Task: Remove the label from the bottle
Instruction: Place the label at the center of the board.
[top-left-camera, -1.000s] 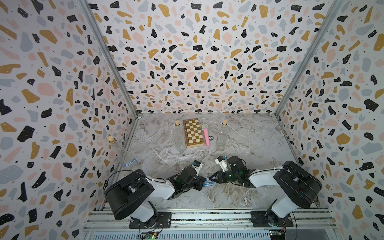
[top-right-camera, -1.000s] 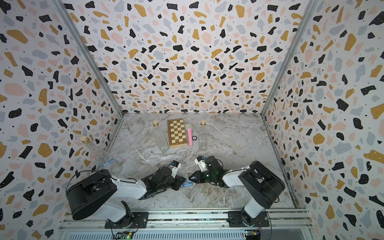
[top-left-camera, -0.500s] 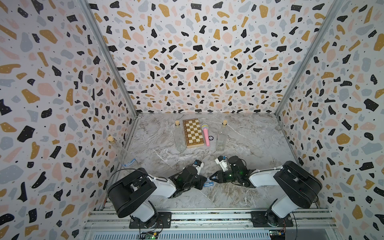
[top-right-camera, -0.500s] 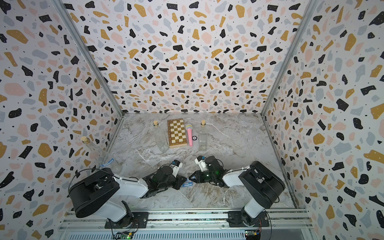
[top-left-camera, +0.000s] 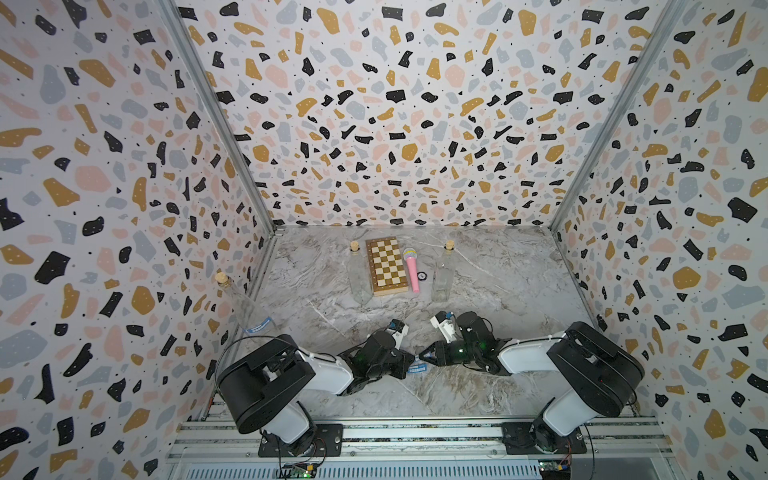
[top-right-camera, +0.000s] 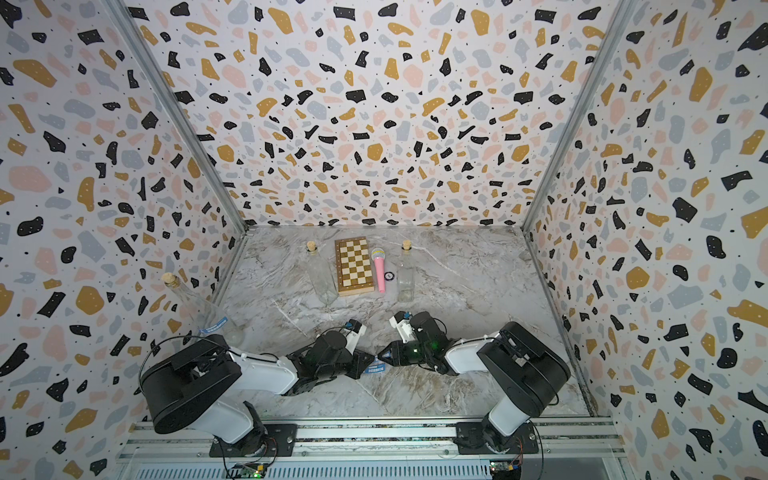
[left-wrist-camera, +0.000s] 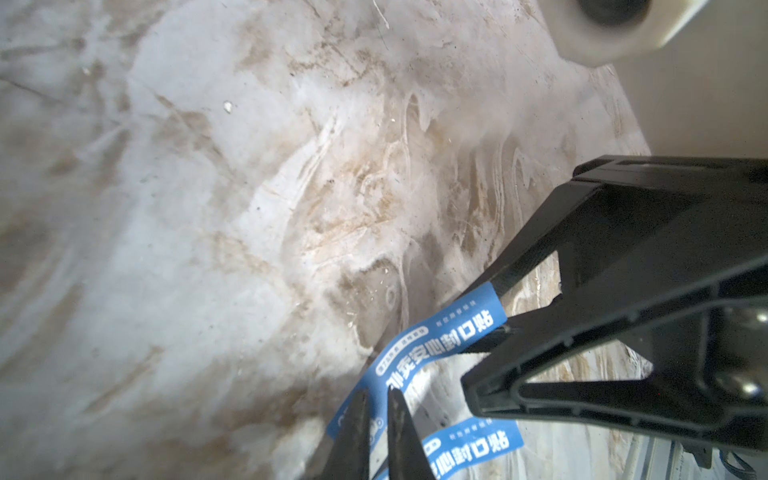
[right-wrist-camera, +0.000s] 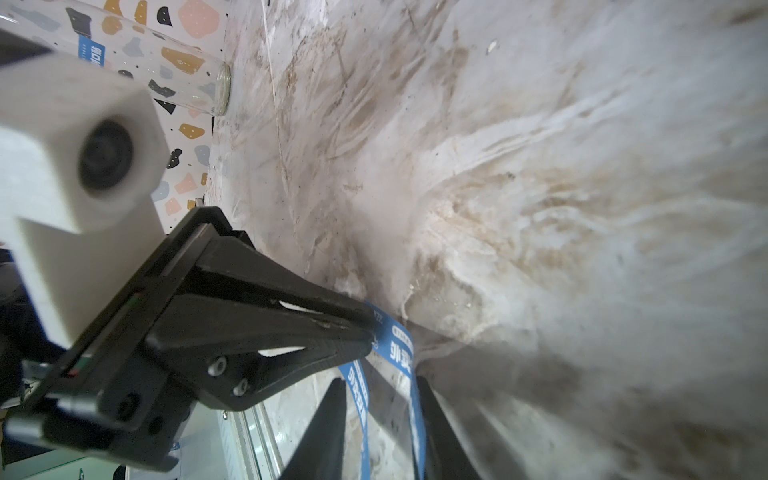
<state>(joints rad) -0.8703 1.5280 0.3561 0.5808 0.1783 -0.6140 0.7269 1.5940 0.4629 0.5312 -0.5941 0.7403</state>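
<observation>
A blue label strip hangs just above the marble table near its front, between my two grippers. My left gripper is shut on one end of the label. My right gripper stands open around the other end, and the strip lies along the inner face of one finger. A second blue strip below it is printed too. A clear corked bottle leans at the left wall and carries a blue label. In both top views the gripper tips nearly touch.
Two more clear corked bottles stand at the back. Between them lie a chessboard, a pink microphone and a small dark ring. Patterned walls close in three sides, and a metal rail runs along the front.
My left arm's elbow has shifted slightly to the right. Both grippers stay at the label.
</observation>
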